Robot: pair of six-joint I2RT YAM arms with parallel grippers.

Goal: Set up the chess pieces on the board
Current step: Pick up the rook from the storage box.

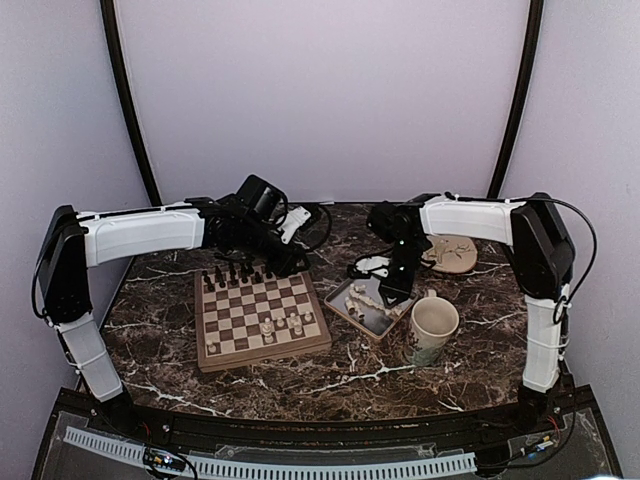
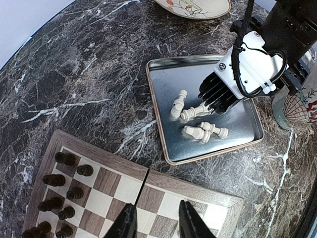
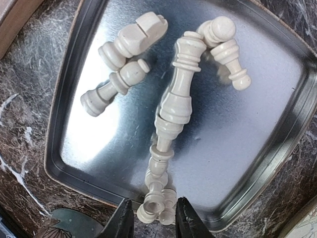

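Tray: your landmark is the grey metal tray (image 3: 237, 139) on the marble worktop (image 1: 300, 380).
Chess pieces: cream-white chessmen (image 3: 181, 84) lie toppled inside the tray, strung from its middle to the rim beneath your right wrist camera. A few more stand on the board.
Board: the chessboard (image 1: 235, 315) lies just beside the tray on the left arm's side, with a thin strip of marble between its corner and the tray rim. Dark chessmen (image 2: 64, 193) line the board edge away from the arm bases.
Right end effector (image 3: 152, 220): low at the tray rim, its fingers flank one lying chessman. You cannot tell whether they pinch it.
Left end effector (image 2: 156, 225): released and holding nothing, it hovers over the board edge facing the tray.
Mug (image 1: 432, 330): just beside the tray corner, on the right arm's side.
Plate (image 1: 452, 252): beyond the tray, apart from it.
Room: bare marble shows between the tray and the arm bases.
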